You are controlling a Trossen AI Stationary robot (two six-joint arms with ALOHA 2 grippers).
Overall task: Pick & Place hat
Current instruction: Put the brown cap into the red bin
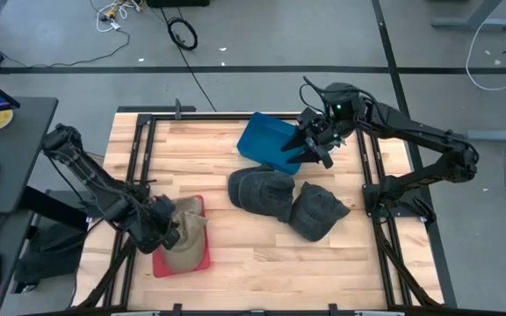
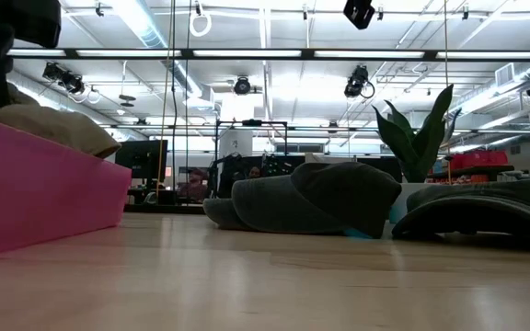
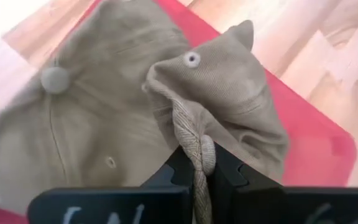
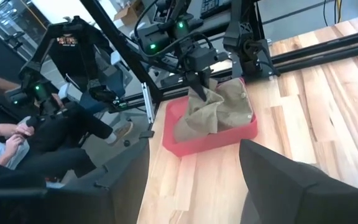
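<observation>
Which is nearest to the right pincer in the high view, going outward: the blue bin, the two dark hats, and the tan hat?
From the right pincer:
1. Blue bin, beside it.
2. Dark hats, mid-table; too close to rank.
3. Tan hat, far left in the red bin.

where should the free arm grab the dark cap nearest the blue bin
Pinch the dark cap at its brim edge or a crown fold, coming straight down from above: it lies flat on the table, its other side overlapping the second dark cap. The right end effector, open over the blue bin, is probably closest.
</observation>
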